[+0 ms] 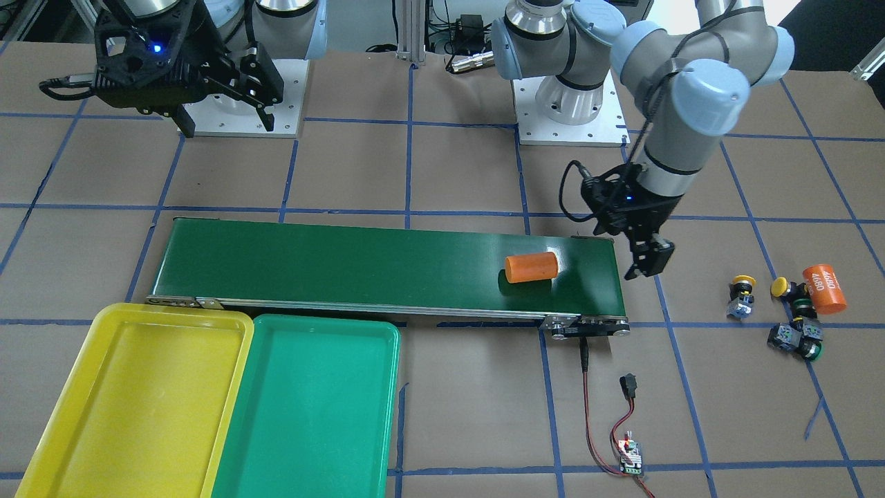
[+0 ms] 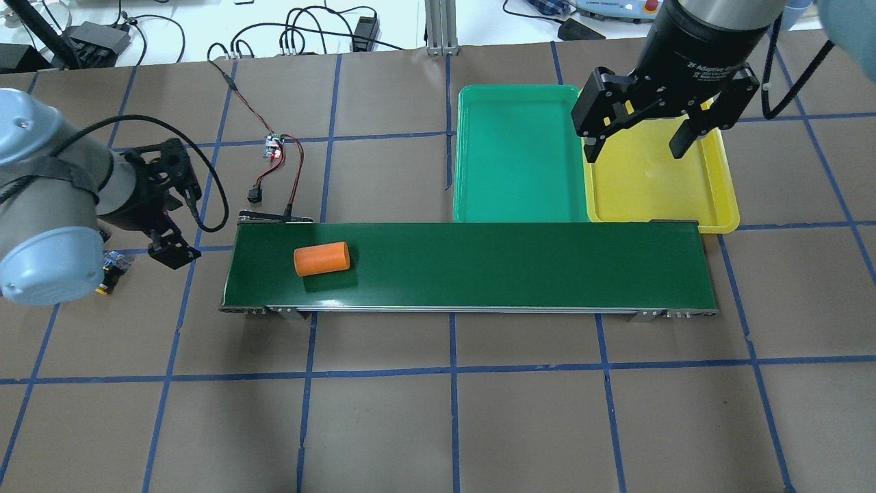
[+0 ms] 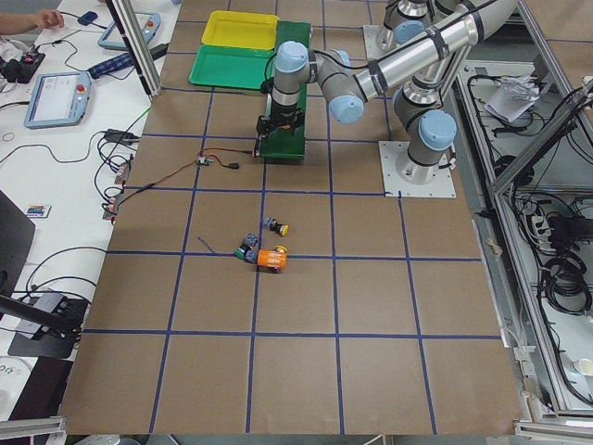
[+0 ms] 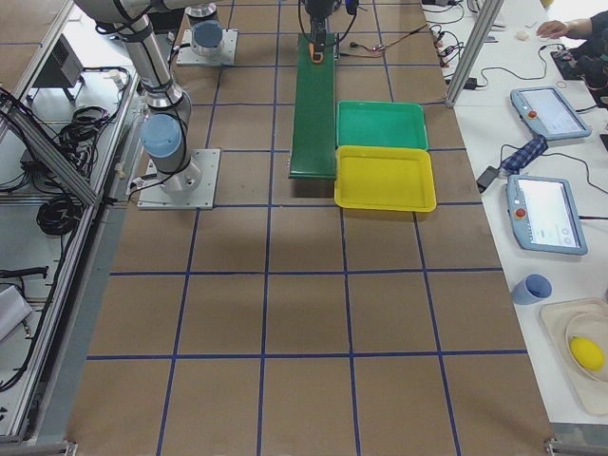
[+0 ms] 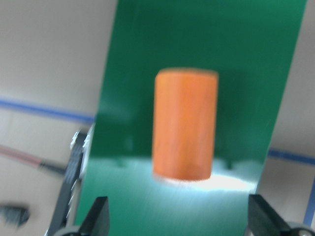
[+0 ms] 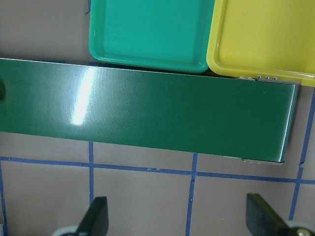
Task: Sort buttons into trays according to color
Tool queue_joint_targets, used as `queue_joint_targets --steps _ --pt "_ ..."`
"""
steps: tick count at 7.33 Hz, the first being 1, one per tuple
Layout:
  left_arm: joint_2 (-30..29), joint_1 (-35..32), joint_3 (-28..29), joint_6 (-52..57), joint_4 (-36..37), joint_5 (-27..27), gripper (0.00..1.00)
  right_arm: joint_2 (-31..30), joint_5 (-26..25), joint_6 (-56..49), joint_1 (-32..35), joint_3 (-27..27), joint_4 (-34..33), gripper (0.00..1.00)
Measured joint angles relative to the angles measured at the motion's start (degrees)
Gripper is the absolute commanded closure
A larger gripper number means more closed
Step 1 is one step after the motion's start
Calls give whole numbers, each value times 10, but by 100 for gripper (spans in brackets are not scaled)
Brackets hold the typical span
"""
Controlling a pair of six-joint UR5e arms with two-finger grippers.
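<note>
Several buttons lie loose on the table at the belt's left end: two yellow (image 1: 742, 282) (image 1: 780, 286) and two green (image 1: 802, 306) (image 1: 810, 350). One button (image 2: 111, 268) peeks out under my left arm. The yellow tray (image 1: 83, 360) (image 2: 718, 198) and green tray (image 1: 311, 408) (image 2: 520, 164) sit side by side, both bare. My left gripper (image 1: 646, 264) (image 2: 171, 250) is open and empty, just off the belt's end; its fingers (image 5: 98, 219) frame the orange cylinder. My right gripper (image 2: 636, 145) (image 1: 227, 126) is open and empty, high over the belt.
A long dark-green conveyor belt (image 1: 346, 256) (image 2: 513, 267) carries one orange cylinder (image 1: 531, 267) (image 2: 321, 259) (image 5: 184, 125). A second orange cylinder marked 4680 (image 1: 824, 288) lies among the buttons. A small controller board with red and black wires (image 1: 630, 456) (image 2: 274, 145) lies by the belt's end.
</note>
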Motion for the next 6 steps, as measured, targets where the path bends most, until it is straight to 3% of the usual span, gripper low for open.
queue_joint_targets --steps 6 --pt "-110 136 133 -310 1 47 0 0 0 0 -1 0 0 0"
